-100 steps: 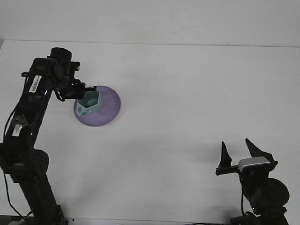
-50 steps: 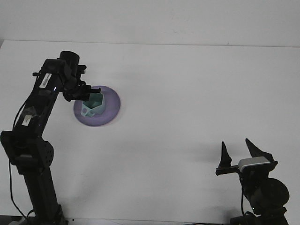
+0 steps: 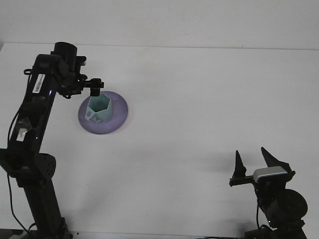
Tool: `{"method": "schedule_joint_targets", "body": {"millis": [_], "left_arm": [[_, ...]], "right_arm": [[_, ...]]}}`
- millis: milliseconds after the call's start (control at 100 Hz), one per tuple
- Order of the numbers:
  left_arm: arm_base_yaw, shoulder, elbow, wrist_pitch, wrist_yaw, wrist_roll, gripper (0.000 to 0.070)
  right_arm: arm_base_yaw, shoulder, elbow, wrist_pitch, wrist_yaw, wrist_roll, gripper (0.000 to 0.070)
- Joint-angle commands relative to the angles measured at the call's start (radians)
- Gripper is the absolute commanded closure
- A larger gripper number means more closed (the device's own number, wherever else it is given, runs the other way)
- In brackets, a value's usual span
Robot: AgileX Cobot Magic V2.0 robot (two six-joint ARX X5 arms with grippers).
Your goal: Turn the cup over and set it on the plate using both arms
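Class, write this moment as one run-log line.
cup: upright on plate | left hand: open, above cup rim | right hand: open, idle, near edge

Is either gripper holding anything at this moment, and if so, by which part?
Nothing is held. The cup stands on the plate; the left gripper sits just above its rim. The right gripper is open, far away.

I had the left arm (image 3: 35,114) reared up from its base and bent forward at the elbow, its gripper (image 3: 94,88) hanging just above the cup's (image 3: 101,108) rim. The right gripper (image 3: 255,163) sat low, well away from the cup, fingers spread apart and pointing up.
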State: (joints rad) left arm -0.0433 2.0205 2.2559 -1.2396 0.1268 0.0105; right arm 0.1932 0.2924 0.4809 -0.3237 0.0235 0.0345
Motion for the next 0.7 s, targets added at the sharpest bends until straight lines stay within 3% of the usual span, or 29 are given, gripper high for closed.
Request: {"method": "schedule_joint_targets", "body": {"millis": [0, 60, 120, 190, 260, 500, 600, 690], "left_arm": [[0.006, -0.063, 0.038, -0.009, 0.006, -0.005, 0.0245], [0.012, -0.12, 0.038, -0.01, 0.006, -0.009, 0.0266], [0.022, -0.179, 0.038, -0.013, 0.006, -0.016, 0.0349], [0.03, -0.253, 0.038, -0.014, 0.007, -0.015, 0.0491], [0.036, -0.322, 0.038, -0.017, 0.008, -0.002, 0.07], [0.042, -0.552, -0.055, -0.013, 0.005, 0.005, 0.0686], [0.041, -0.686, -0.239, 0.05, -0.026, 0.02, 0.0687], [0.041, -0.853, -0.495, 0.204, -0.053, 0.032, 0.0686]], "right_arm": [[0.0, 0.003, 0.006, 0.006, 0.003, 0.014, 0.0165], [0.0, 0.003, 0.006, 0.006, 0.003, 0.014, 0.0165], [0.0, 0.004, 0.006, 0.006, 0.003, 0.014, 0.0165], [0.0, 0.004, 0.006, 0.006, 0.003, 0.014, 0.0165], [0.0, 0.004, 0.006, 0.006, 0.003, 0.014, 0.0165], [0.0, 0.004, 0.006, 0.007, 0.003, 0.015, 0.0166], [0.0, 0.004, 0.006, 0.006, 0.003, 0.015, 0.0166], [0.0, 0.004, 0.005, 0.007, 0.004, 0.015, 0.0166]]}}
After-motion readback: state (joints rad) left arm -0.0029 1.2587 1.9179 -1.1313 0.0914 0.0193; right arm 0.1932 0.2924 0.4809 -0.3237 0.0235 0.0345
